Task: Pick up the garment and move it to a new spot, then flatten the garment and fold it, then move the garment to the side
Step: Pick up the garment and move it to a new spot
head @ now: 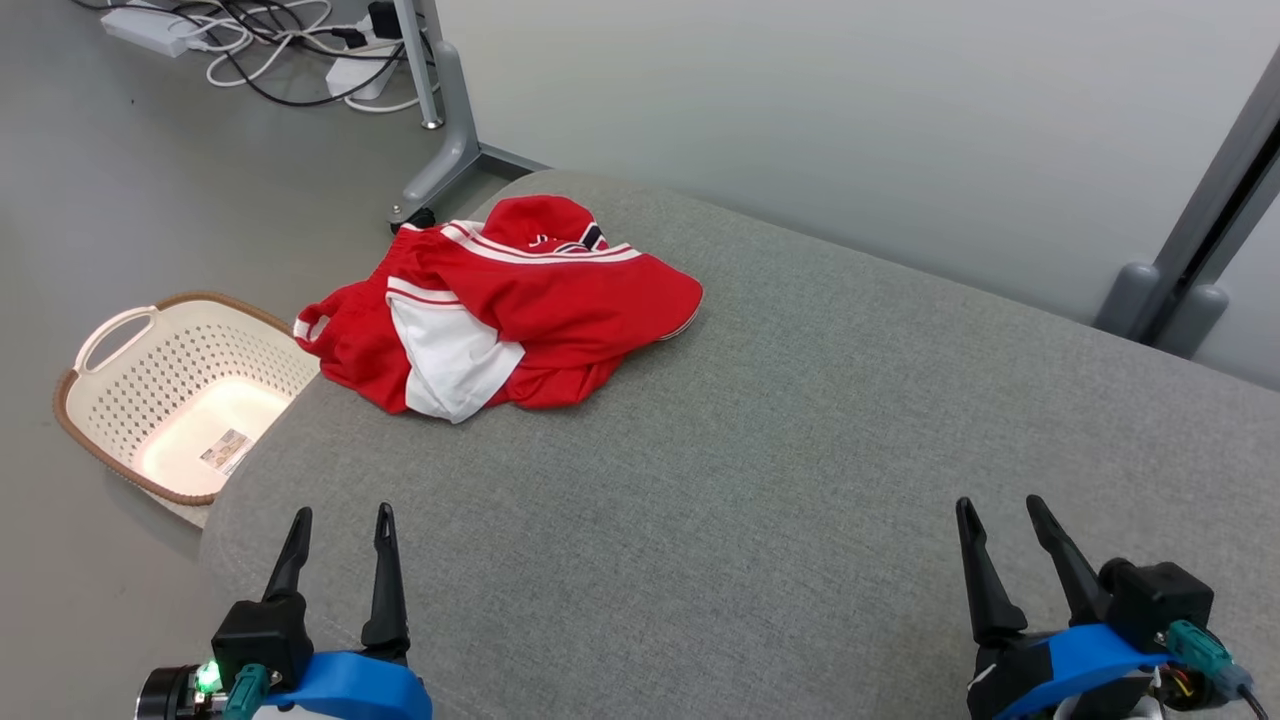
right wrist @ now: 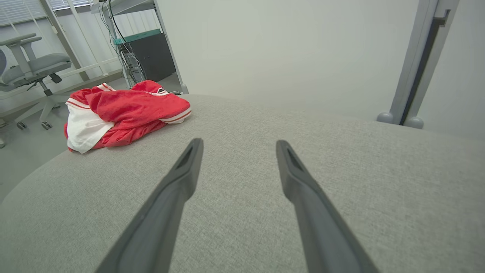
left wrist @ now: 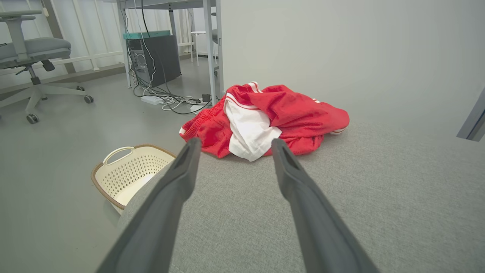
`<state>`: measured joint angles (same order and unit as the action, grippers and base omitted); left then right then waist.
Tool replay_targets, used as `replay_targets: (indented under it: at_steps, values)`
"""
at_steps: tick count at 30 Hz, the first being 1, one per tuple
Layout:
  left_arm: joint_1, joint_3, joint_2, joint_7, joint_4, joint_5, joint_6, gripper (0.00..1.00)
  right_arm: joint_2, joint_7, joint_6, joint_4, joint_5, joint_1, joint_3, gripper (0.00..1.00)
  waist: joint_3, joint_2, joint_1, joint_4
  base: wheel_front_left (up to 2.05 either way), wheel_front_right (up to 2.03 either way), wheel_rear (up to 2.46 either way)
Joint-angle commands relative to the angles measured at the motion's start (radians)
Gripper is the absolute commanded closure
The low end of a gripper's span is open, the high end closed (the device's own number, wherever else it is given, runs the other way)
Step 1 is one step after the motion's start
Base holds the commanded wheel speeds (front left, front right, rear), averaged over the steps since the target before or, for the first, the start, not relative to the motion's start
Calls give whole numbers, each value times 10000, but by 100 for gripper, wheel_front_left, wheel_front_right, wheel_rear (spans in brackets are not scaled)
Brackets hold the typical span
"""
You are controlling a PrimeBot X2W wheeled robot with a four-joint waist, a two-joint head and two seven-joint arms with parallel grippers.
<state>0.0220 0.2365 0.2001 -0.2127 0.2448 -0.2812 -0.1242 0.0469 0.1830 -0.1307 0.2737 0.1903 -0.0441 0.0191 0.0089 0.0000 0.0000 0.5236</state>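
A crumpled red garment with white panels and white stripes lies in a heap at the far left corner of the grey fabric surface. In the left wrist view the garment sits straight ahead of the fingers, some way off. In the right wrist view the garment lies far to the upper left. My left gripper hovers open near the front left edge, nothing between its fingers. My right gripper is open and empty at the front right.
A cream perforated basket with a brown rim stands on the floor left of the surface, just below the garment's overhanging edge. Cables and power strips lie on the floor beyond. A desk leg and an office chair stand further back.
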Motion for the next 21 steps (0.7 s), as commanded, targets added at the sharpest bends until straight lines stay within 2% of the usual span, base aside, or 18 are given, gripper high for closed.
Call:
replay_targets:
  at_steps: [1, 16, 21]
  values:
    - [-92, -74, -16, -104, -89, -53, -98, 0, 60, -64, -1, -49, -67, -224, -77, 0, 178, 0, 0, 116, 0, 0, 0]
    - [-61, -221, 14, -317, -160, -229, -225, 0, 60, -51, -1, 125, -73, -512, -196, 0, 531, 0, 0, 199, 0, 0, 0]
    - [177, -236, 82, -257, -282, -454, 66, 0, 59, -37, -1, 87, -31, -363, -72, 0, 571, 0, 0, 184, 0, 0, 0]
